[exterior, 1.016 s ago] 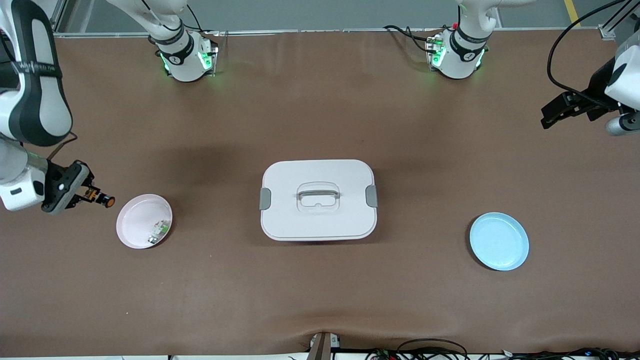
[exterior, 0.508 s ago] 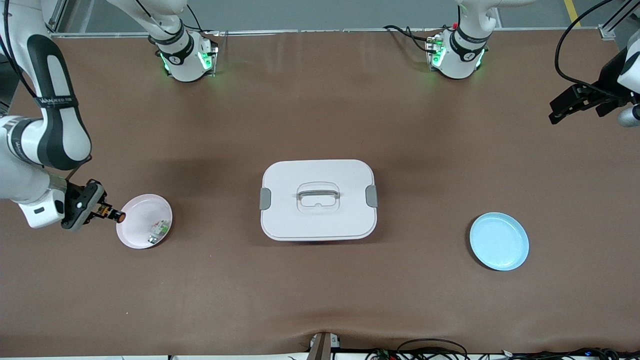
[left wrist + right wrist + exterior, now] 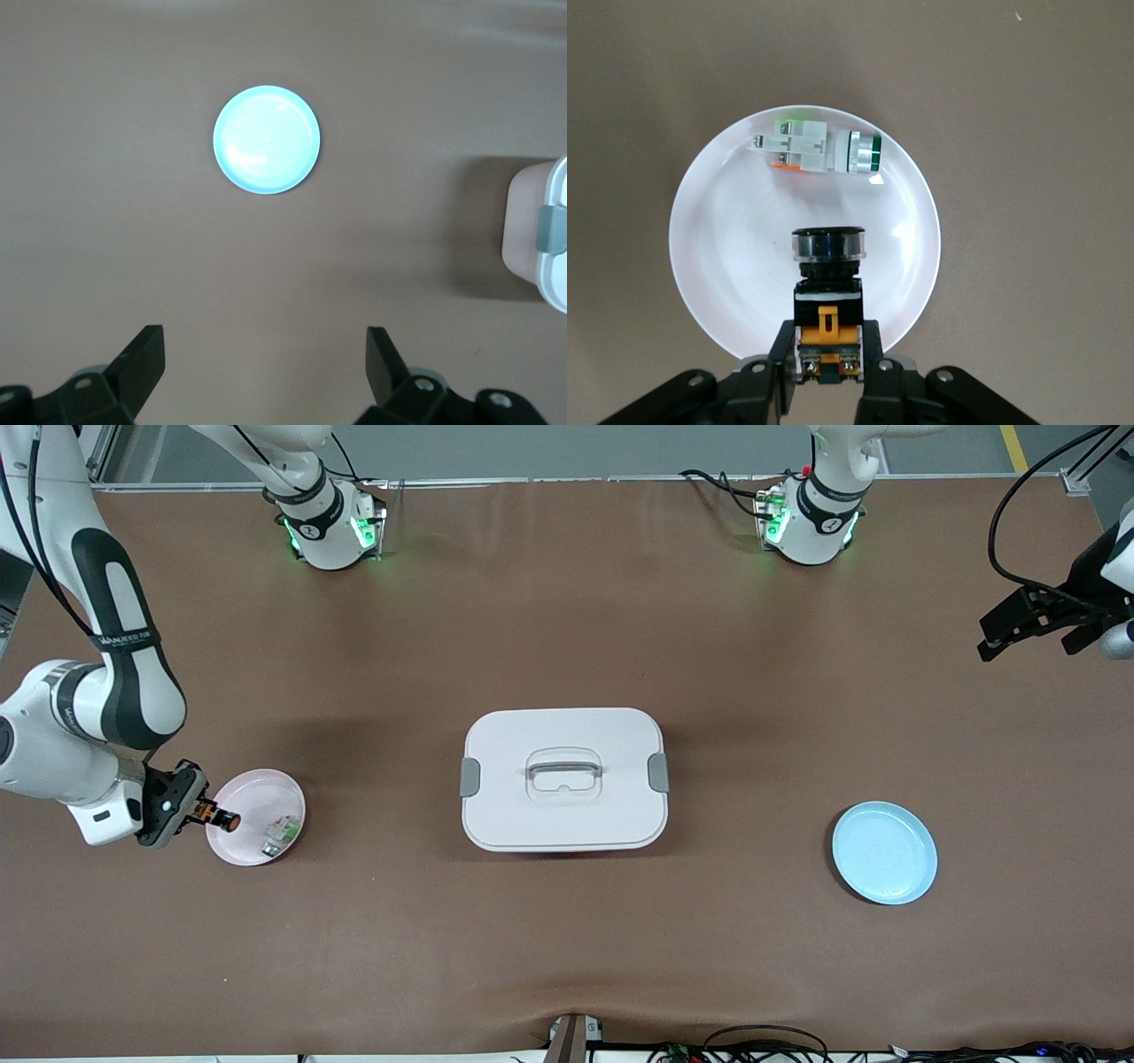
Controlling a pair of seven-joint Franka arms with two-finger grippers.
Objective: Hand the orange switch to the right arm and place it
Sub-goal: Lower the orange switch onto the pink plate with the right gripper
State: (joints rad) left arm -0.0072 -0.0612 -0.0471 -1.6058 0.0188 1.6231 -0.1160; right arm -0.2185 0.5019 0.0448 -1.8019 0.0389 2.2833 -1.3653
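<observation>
**Switch carried over pink plate; release not yet made**

The right hand is clamped on the orange switch, gripping its body with the round knob pointing out ahead of the fingers. Over the last second this hand has travelled from the bare tabletop beside the pink plate to a position over the plate's rim at the right arm's end. The right wrist view confirms it: the switch hangs above the plate, knob toward the centre. In my judgement the handover is complete and only the lowering and release remain.

The left hand has drawn back toward its own end of the tabletop, well apart from the plate, and waits with its fingers spread wide and nothing between them.

Other items: a white-and-green part lies inside the pink plate near the edge farthest from the right hand. It is the only obstruction; open plate surface lies between it and the switch. A lidded white box sits mid-tabletop, well apart from the plate toward the left arm's end. A blue plate lies further still toward that end.
</observation>
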